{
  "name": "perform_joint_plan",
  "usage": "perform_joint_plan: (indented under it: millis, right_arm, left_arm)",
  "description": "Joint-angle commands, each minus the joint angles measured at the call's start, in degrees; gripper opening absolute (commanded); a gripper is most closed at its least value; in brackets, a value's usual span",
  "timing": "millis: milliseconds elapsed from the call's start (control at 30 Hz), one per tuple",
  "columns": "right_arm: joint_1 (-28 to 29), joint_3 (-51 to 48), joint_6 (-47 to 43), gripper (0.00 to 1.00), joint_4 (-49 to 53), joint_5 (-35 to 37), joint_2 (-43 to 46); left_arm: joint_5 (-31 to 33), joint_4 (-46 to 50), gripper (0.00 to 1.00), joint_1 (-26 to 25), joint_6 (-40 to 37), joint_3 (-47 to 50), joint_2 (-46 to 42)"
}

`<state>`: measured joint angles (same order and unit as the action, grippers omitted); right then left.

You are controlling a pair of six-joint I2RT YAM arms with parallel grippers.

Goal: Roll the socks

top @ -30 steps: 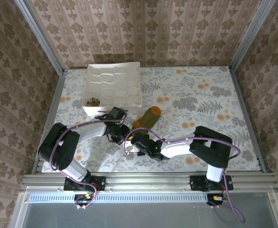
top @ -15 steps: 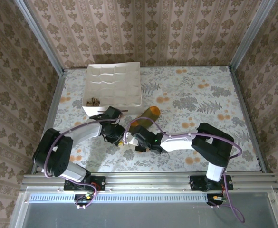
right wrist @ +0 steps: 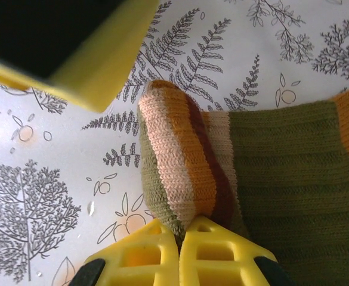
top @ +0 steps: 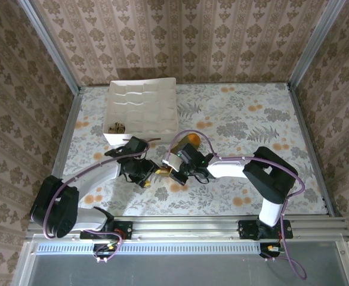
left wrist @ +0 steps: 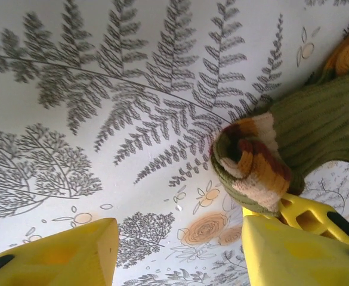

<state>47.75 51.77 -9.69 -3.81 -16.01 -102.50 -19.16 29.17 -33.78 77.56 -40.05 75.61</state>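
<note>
Fern-printed worktop (top: pixel 252 119) seen from above: the left hand (top: pixel 145 179) and right hand (top: pixel 174 171) meet at the cuff end of the olive sock (top: pixel 191 141) near the middle. From the left wrist, that hand's jaws stand apart and empty, the striped cuff (left wrist: pixel 252 167) curled into a small roll beside them. From the right wrist, fingers (right wrist: pixel 216 250) pinch the cuff's fold tight. Rolling looks barely begun; the leg lies flat.

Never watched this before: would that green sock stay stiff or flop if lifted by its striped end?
Probably floppy: the green sock is soft ribbed knit, its striped cuff curled over itself. Likely light and not slippery, since the right pincer holds it by a small pinch.
</note>
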Motion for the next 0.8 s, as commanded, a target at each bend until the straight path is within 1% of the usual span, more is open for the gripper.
perform_joint_plan:
  millis: [0, 200, 300, 433, 567, 700, 767]
  right_arm:
    - [-1.7, -2.3, 6.8, 0.0, 9.2, -8.0, -3.3]
    - [-5.9, -4.2, 11.9, 0.0, 6.7, -14.6, -4.0]
    - [-7.9, -4.6, 14.0, 0.0, 5.6, -18.7, -5.1]
    - [-10.1, -4.6, 16.4, 0.0, 5.0, -22.4, -6.7]
    - [-12.4, -3.6, 18.8, 0.0, 6.2, -24.5, -8.9]
    - [-13.4, -3.0, 19.2, 0.0, 7.2, -25.9, -10.0]
    - [-13.6, -2.8, 19.5, 0.0, 7.4, -26.4, -10.5]
  left_arm:
    - [-0.6, -4.3, 0.56, -1.1, 2.9, 1.2, -0.5]
    - [0.0, -9.8, 0.55, -2.7, 4.2, 1.0, 1.4]
    - [0.2, -11.9, 0.55, -3.2, 4.5, 0.6, 3.4]
    - [0.5, -15.9, 0.55, -3.8, 5.4, 0.0, 6.2]
    - [0.4, -18.0, 0.53, -4.5, 6.5, -0.2, 8.5]
    - [0.6, -21.3, 0.5, -5.1, 8.1, 0.4, 10.7]
    - [0.8, -21.4, 0.49, -5.2, 8.2, -0.2, 12.3]
